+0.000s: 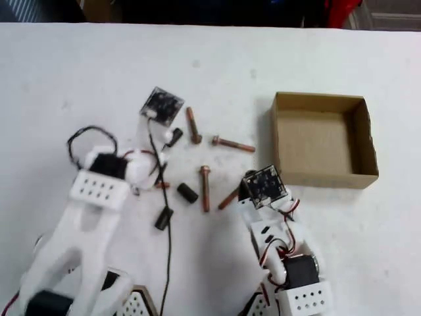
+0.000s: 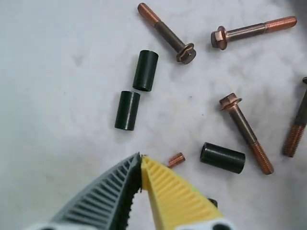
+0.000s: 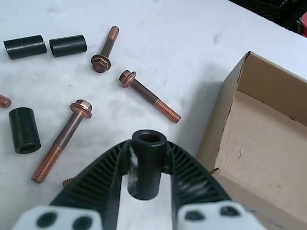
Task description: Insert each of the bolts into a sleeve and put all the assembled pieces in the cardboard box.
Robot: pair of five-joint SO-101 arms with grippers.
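1. Quick scan of all three views: no word, number, label or sign can be read anywhere.
2. Cardboard box (image 1: 325, 178): plain brown walls inside and out, no print on them.
3. Bolts (image 3: 148, 97): if the heads are stamped, the marks are too small to make out.
4. Sleeve (image 3: 146, 172): bare black surface with no marking.
5. Dark camera board (image 1: 162, 105) in the high view: any lettering on it is too blurred to read.
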